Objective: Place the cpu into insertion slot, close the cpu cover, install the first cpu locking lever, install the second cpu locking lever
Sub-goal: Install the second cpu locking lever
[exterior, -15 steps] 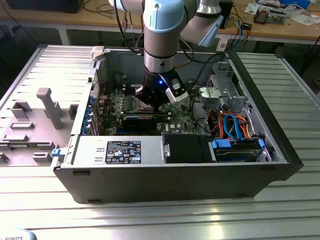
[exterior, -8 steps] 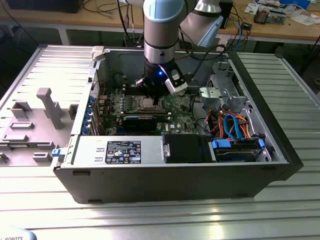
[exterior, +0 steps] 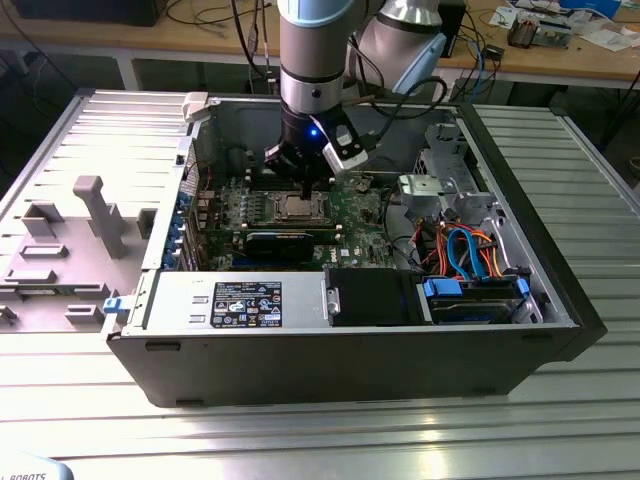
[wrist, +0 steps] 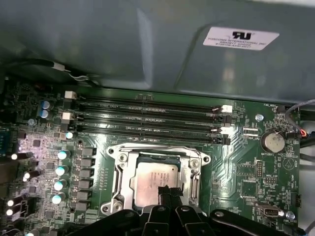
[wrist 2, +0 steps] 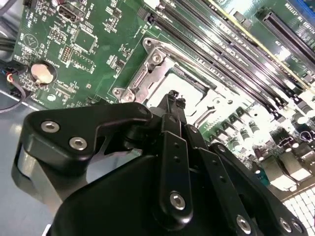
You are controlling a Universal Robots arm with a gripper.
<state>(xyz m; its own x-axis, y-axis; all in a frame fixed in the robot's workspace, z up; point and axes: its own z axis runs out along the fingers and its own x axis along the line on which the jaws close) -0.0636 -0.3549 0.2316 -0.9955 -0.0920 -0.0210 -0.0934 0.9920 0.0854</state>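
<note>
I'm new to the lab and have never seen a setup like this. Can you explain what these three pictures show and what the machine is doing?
The machine is a robot arm whose gripper reaches down into an opened computer case lying on a ribbed metal table. The exterior view comes from a camera standing off the arm. Both wrist views come from cameras riding on the arm, looking past the black gripper at the green motherboard.

In the first wrist view the cpu, a silver-grey square chip, already sits in the insertion slot, with the silvery cpu cover framing it. The fingers are drawn together, their tips at the chip's edge, holding nothing that I can see. Beyond the slot run long black memory slots.
</note>
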